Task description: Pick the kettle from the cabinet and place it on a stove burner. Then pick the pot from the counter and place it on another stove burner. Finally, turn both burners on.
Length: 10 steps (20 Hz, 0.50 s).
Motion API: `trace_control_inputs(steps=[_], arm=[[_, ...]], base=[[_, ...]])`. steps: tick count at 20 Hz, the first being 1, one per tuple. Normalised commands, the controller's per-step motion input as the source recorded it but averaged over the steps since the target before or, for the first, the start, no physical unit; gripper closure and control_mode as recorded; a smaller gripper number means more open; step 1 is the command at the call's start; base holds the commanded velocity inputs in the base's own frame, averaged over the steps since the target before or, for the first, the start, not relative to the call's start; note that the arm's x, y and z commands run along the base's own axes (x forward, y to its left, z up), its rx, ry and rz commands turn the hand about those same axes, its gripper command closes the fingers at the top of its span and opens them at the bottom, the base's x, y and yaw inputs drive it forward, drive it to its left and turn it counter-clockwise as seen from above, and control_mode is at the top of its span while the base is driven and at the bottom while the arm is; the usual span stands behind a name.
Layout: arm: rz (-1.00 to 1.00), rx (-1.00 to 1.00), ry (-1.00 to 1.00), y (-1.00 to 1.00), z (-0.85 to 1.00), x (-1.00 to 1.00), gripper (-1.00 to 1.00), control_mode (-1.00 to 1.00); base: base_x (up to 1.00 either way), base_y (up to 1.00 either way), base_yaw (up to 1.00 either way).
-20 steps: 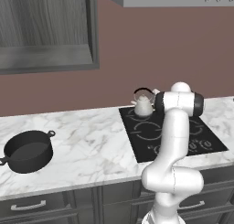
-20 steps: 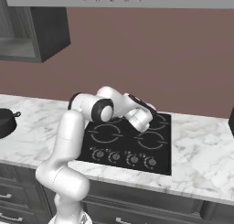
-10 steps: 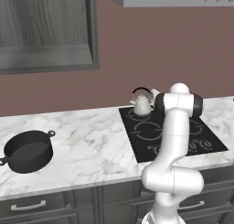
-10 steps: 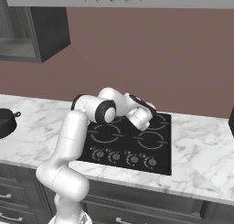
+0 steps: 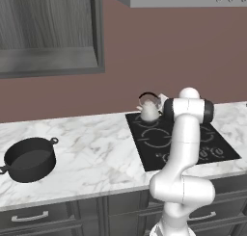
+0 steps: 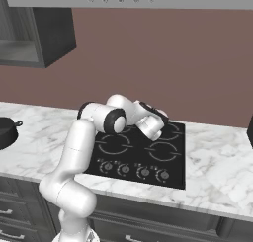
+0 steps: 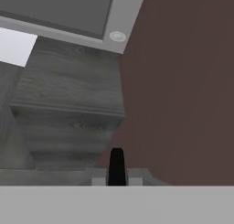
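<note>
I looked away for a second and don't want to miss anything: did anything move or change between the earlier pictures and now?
Only a little changed. The kettle sits at the back left of the black cooktop a little further left than before, the arm is bent over it in a slightly shifted pose, the hand stays shut, and the pot rests on the marble counter where it was.
</note>
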Motion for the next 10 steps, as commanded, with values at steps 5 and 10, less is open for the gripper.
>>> trace_control_inputs(steps=[5, 10], arm=[[0.01, 0.04, 0.0, 0.0, -0.1, 0.0, -1.0, -1.0], [0.02, 0.03, 0.0, 0.0, -0.14, 0.0, -1.0, -1.0]], base=[[0.0, 0.0, 0.0], [0.0, 0.0, 0.0]])
